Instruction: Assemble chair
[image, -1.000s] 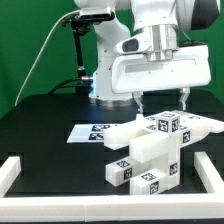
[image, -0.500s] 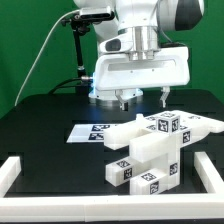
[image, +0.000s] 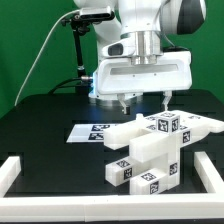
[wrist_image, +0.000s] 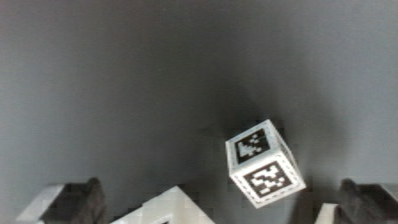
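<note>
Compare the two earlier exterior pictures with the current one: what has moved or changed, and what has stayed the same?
The gripper has come down slightly above the chair and shifted towards the exterior view's left. Its jaws stay wide open and empty; nothing was taken hold of or let go in these pictures. The chair, the marker board and the table have not visibly moved.

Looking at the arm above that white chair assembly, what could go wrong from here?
The open gripper hovers just above the glossy white blocky plastic chair; a slightly misaligned descent could make a fingertip knock the stacked parts over. The tagged panel juts out at the top toward the exterior view's right, so pressing there might tip it.
</note>
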